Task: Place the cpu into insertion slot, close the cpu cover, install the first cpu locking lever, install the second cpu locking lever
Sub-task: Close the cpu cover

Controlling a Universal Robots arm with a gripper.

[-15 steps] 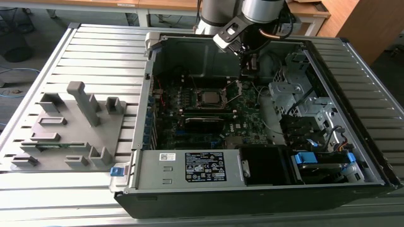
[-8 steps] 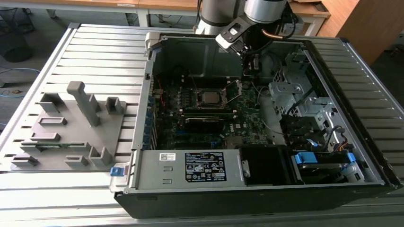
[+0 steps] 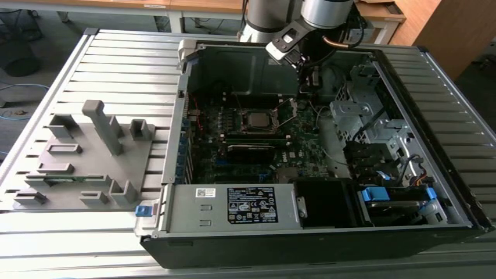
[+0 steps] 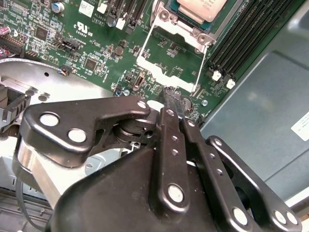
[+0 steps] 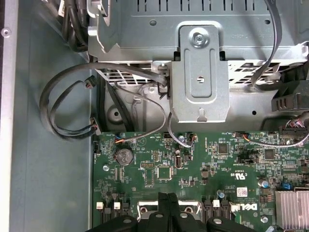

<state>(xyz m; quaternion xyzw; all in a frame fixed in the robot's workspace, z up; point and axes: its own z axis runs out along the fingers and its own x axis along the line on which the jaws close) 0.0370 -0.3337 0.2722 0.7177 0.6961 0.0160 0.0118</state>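
Observation:
The cpu [image 3: 258, 120] lies flat in the insertion slot [image 3: 241, 121] in the middle of the motherboard; the second wrist view shows its pale metal top [image 4: 200, 7] inside the silver socket rim [image 4: 166, 17]. The cpu cover [image 4: 159, 67] is swung open away from the socket, and its silver frame with the square window reaches toward my fingertips. A thin wire lever [image 4: 200, 63] stands beside it. My gripper [image 3: 310, 84] hangs over the board on the exterior view's right of the socket. Its black fingers are shut, with the gripper [image 4: 175, 101] tip right at the cover's free edge [image 5: 145, 209].
The open computer case [image 3: 178, 133] lies on a slatted metal table. A grey fixture with pegs [image 3: 85, 157] stands at the exterior view's left. A metal drive cage [image 5: 200, 72] and looped cables [image 5: 63, 106] lie close to the gripper. Black memory slots [image 4: 246, 43] run beside the socket.

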